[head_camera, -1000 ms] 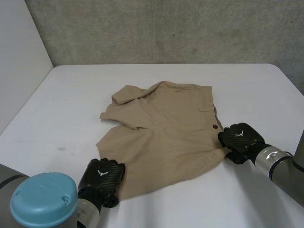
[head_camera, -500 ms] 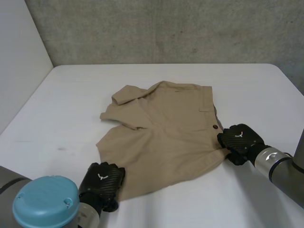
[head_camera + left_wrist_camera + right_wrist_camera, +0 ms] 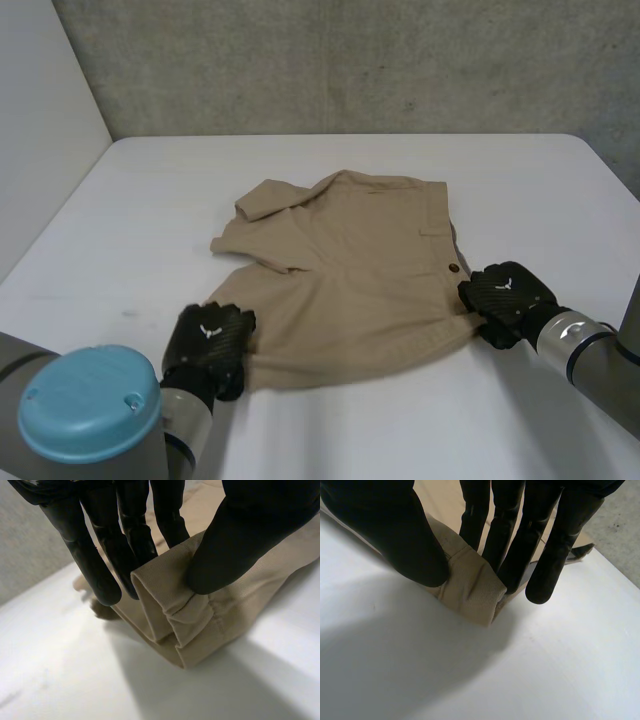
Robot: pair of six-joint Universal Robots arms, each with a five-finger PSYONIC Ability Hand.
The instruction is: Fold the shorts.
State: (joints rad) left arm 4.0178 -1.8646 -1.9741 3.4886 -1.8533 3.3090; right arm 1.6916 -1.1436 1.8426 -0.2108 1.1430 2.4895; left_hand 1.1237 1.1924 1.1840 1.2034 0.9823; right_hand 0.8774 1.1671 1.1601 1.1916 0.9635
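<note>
Tan shorts [image 3: 350, 270] lie spread at the centre of the white table [image 3: 150, 200], waistband side toward 3 o'clock and leg openings toward 9 o'clock. Taking the garment's middle as the dial, the left hand [image 3: 208, 345] holds the near hem corner at about 8 o'clock. In the left wrist view its thumb and fingers [image 3: 107, 575] pinch a bunched, pleated lip of the cloth. The right hand [image 3: 505, 295] sits at about 4 o'clock, just below the dark button [image 3: 453, 268]. In the right wrist view its thumb and fingers [image 3: 545, 580] clamp the near waistband corner. That corner seems barely raised off the table, though this is hard to confirm.

Risks: the left pinch takes gathered cloth rather than a flat edge, so a layer may slip free during the carry toward 12 o'clock. If one hand leads the other, the fold line would likely skew. The leg flap already turned over at 10 o'clock could be trapped as a crease.

Compared with one second earlier, the left hand has moved toward 12 o'clock, drawing its corner in so the near edge now runs shorter. The right hand is essentially unmoved.
</note>
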